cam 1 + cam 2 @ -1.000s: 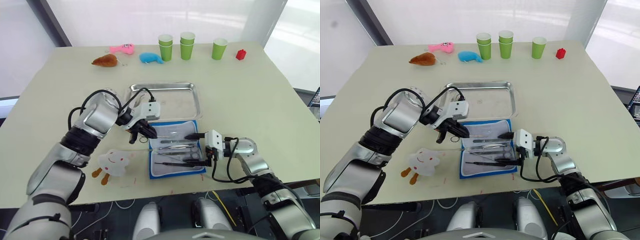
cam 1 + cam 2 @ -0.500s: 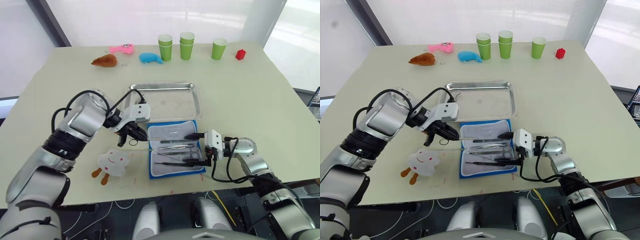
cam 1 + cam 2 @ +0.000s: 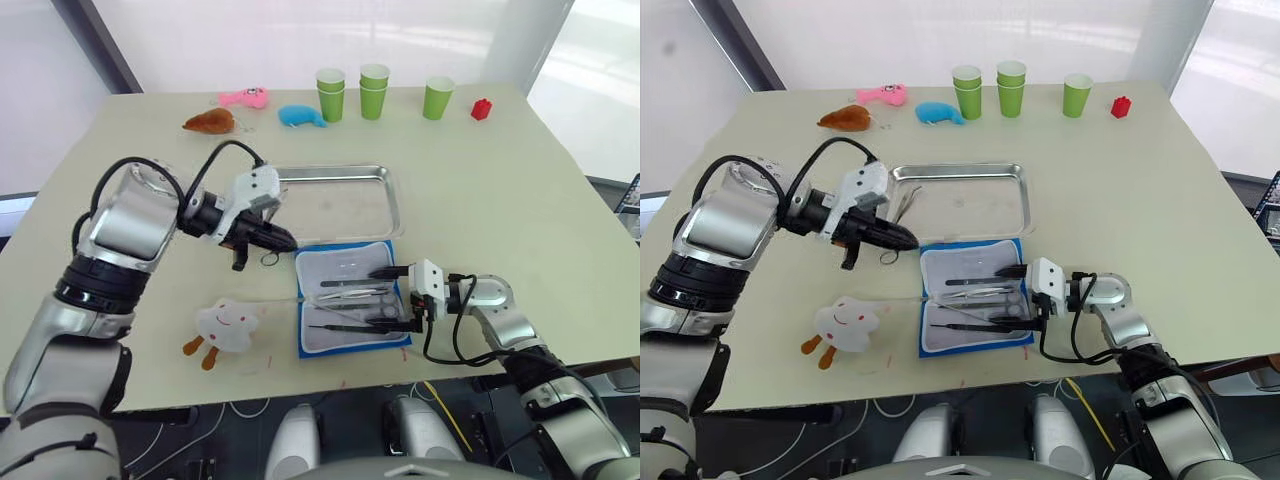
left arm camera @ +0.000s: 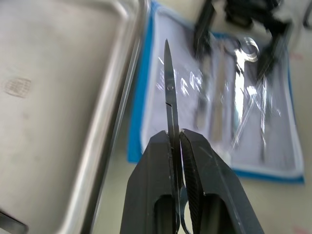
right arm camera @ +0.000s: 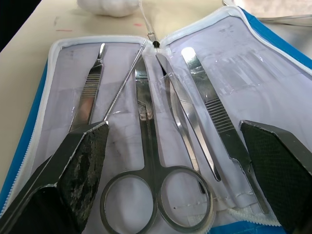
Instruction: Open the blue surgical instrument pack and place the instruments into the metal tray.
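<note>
The blue surgical instrument pack (image 3: 350,310) lies open near the table's front edge, its pale lining up. Several instruments sit in its pockets, among them ring-handled scissors (image 5: 151,161) and tweezers (image 5: 214,122). My right gripper (image 3: 388,298) stands open at the pack's right edge, one finger (image 5: 73,165) on each side of the instruments. My left gripper (image 3: 285,242) is shut on a pair of scissors (image 4: 168,92), just left of the pack at the front left corner of the metal tray (image 3: 372,205). A thin instrument (image 3: 908,200) lies in the tray's left end.
A white plush toy (image 3: 228,325) with orange feet lies left of the pack. Along the far edge stand green cups (image 3: 372,90), a red block (image 3: 482,109), a blue plush toy (image 3: 300,116), a pink toy (image 3: 245,97) and a brown toy (image 3: 210,122).
My left gripper has drawn the scissors out of the pack and carried them left and back, toward the tray's front left corner. The right gripper has not moved.
</note>
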`<action>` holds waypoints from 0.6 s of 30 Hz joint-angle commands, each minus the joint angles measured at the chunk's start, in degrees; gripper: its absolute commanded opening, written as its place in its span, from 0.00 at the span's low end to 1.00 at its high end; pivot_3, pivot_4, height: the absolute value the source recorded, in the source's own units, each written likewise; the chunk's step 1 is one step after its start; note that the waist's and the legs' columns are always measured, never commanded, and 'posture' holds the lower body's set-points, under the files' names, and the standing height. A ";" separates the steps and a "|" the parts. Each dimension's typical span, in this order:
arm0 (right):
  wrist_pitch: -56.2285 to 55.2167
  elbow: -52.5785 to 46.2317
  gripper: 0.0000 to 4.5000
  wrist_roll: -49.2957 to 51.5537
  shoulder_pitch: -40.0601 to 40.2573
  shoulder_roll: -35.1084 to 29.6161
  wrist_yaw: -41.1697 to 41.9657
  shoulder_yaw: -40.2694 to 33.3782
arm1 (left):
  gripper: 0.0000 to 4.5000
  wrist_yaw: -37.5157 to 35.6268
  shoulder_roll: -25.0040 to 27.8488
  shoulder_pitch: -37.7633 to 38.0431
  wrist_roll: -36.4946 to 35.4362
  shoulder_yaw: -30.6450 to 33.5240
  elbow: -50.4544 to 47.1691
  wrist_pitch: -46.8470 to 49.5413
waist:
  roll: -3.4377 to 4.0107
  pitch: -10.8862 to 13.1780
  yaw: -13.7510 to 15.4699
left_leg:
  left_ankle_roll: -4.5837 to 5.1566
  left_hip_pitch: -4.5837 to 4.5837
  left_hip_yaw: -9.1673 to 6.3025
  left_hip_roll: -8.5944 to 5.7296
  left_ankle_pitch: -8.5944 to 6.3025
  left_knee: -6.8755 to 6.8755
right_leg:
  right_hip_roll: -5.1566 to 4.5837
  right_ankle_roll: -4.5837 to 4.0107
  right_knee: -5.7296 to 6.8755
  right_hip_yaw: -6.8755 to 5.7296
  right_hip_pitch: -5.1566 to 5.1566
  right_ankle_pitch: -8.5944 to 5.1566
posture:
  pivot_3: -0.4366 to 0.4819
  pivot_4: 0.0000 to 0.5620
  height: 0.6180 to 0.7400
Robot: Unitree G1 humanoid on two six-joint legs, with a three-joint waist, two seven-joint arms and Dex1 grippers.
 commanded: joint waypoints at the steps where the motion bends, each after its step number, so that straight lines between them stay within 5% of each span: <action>1: 1.39 4.16 1.00 -4.23 2.72 0.03 0.11 4.51 | 0.02 8.05 -2.65 0.44 -1.47 5.47 -2.48 3.90 | 0.00 0.00 0.02 | 0.00 0.00 0.00 0.00 0.00 0.00 | 0.00 0.00 0.00 0.00 0.00 0.00 | 0.48 0.27 1.00; 13: 1.65 3.68 1.00 -4.19 3.08 -0.12 0.74 4.86 | 0.02 42.07 -18.89 1.42 0.40 18.34 -2.77 14.66 | -0.04 -0.01 0.06 | -0.02 0.00 -0.05 0.00 0.01 0.05 | -0.03 -0.03 0.07 0.01 0.01 0.04 | 0.48 0.27 1.00; 18: 1.64 3.85 1.00 -4.21 2.88 -0.01 0.76 4.94 | 0.02 51.59 -22.84 2.15 3.57 17.62 -1.31 14.98 | -0.05 -0.02 0.07 | -0.03 0.00 -0.02 -0.01 0.01 0.06 | -0.09 -0.07 0.08 0.02 0.02 0.07 | 0.48 0.27 1.00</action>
